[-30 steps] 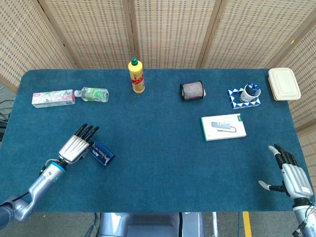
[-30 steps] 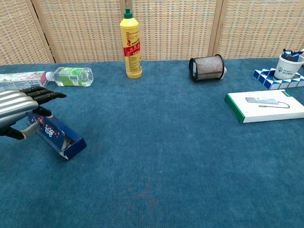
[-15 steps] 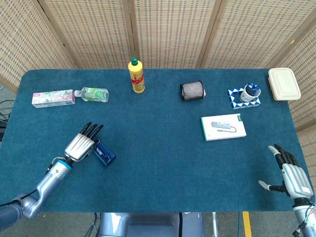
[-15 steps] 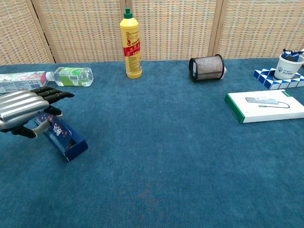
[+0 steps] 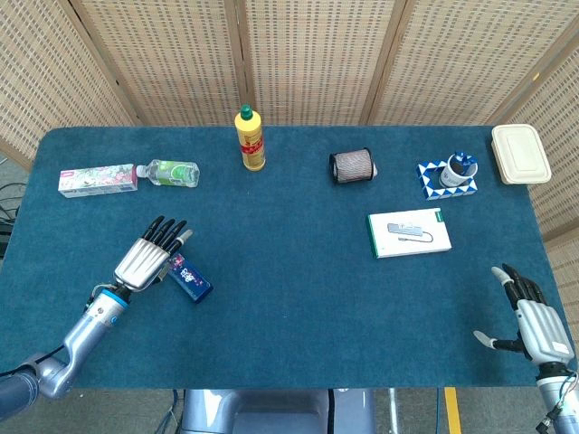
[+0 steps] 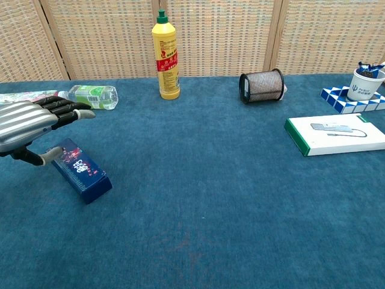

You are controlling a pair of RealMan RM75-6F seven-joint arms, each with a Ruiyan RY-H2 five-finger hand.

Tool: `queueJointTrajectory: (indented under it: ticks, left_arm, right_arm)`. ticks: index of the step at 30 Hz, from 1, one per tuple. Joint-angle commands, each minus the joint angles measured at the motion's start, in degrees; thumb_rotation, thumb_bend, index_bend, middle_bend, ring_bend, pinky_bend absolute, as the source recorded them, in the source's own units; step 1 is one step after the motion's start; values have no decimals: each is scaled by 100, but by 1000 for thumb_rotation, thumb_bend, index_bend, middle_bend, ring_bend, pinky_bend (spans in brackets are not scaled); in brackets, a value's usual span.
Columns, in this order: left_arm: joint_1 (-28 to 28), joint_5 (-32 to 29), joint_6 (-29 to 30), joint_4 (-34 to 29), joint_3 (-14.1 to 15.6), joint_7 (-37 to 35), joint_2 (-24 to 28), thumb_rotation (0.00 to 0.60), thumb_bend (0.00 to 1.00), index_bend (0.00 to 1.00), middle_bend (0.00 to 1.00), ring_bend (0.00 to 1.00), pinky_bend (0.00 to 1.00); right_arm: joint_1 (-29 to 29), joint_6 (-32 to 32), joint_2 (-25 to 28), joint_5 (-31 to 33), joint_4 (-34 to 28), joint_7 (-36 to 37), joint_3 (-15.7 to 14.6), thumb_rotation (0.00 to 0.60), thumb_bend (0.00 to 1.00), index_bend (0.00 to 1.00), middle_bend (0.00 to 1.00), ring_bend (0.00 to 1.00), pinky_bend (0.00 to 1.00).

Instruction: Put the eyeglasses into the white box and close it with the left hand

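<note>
A small dark blue box (image 5: 190,278) lies flat and closed on the blue cloth at the front left, also seen as the blue box (image 6: 81,171) in the chest view. My left hand (image 5: 149,257) hovers over its left end with fingers stretched forward and apart; the thumb hangs close to the box end and holds nothing. A flat white box (image 5: 409,232) with a green edge lies closed at the right. No eyeglasses show in either view. My right hand (image 5: 534,321) hovers at the front right corner, fingers spread and empty.
Along the back stand a yellow bottle (image 5: 250,139), a mesh cup (image 5: 352,165) on its side, a water bottle (image 5: 172,173) and a toothpaste carton (image 5: 97,178). A cup on a blue-white block (image 5: 450,174) and a beige lidded container (image 5: 520,154) are far right.
The blue box, tilted with an open end before, now lies flat and closed. My left hand has lifted off it and its fingers have stretched out. The right hand has not moved.
</note>
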Motion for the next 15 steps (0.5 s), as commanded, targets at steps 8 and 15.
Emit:
queueJointTrajectory:
  ticks: [8,15]
  left_arm:
    - [-2,42,-9,-849,46,-272,670,600,157,0,0,0,0]
    - [-123,-209,-743,-1535,180,175,1060,600,0,0,0,0,0]
  right_arm:
    - [2,-6,2,0,-1,8,-1,600,0,0,0,0,0]
    - [3,-9,5,2,-8,-1,-2,600,0,0,0,0,0]
